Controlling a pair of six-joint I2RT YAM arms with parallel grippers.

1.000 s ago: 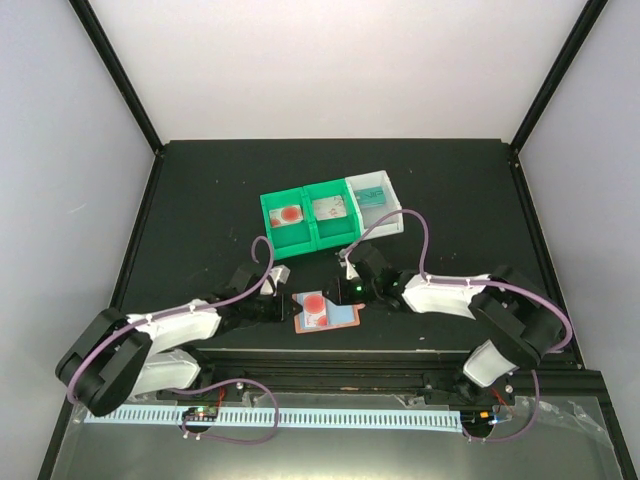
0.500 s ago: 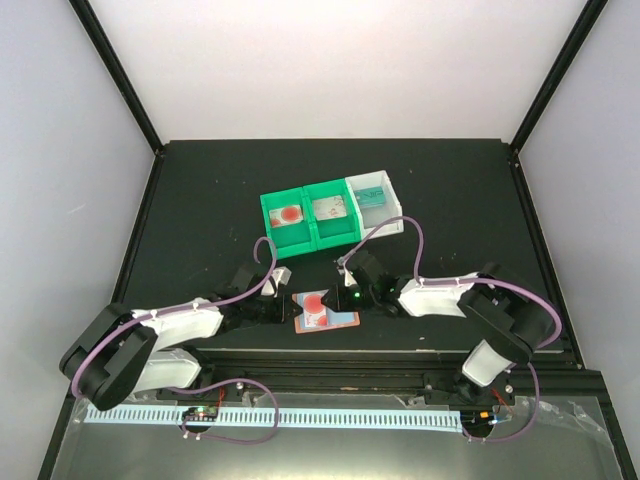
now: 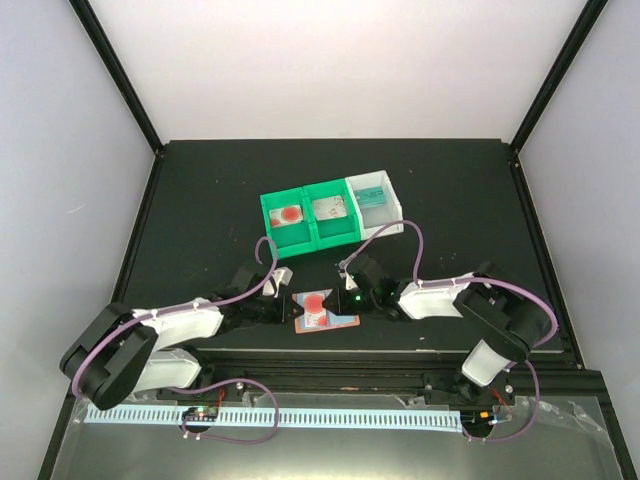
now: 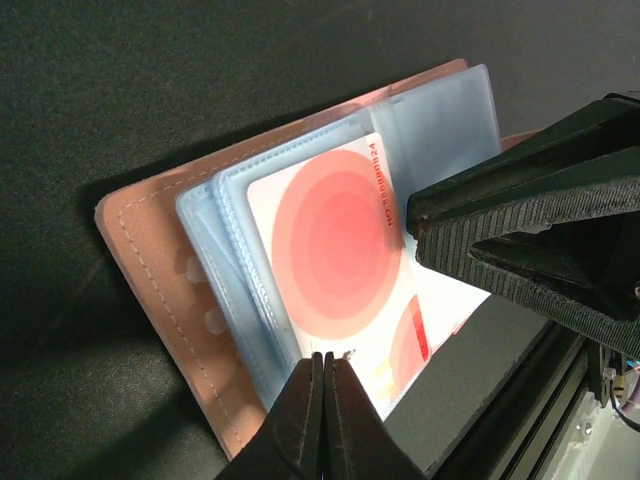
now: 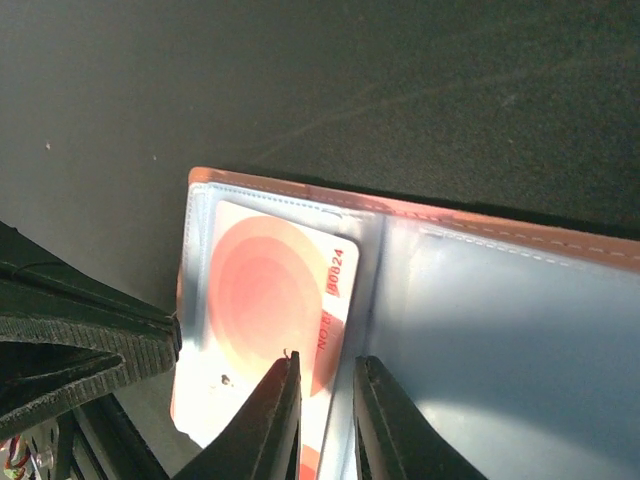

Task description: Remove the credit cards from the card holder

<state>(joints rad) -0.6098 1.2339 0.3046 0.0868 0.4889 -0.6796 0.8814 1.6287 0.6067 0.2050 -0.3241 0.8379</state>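
The card holder [image 3: 341,320] lies open at the table's near edge, salmon outside [image 4: 150,260] and pale blue pockets inside [image 5: 490,320]. A white credit card with a red disc [image 4: 335,235] [image 5: 262,290] sticks out of its left pocket. My left gripper [image 4: 323,360] is shut, its tips resting at the card's near edge by the pocket seam. Its dark fingers [image 5: 80,345] show at the left of the right wrist view. My right gripper [image 5: 328,368] hovers with its jaws a narrow gap apart, one finger over the card and the other over the fold.
Behind the holder stand two joined green trays [image 3: 305,236] and a white tray [image 3: 391,216], each with a card inside. The table's front edge and a metal rail [image 4: 520,400] run right beside the holder.
My right gripper has slid a little left over the holder and its jaws have narrowed slightly. The left gripper and the holder have stayed put.
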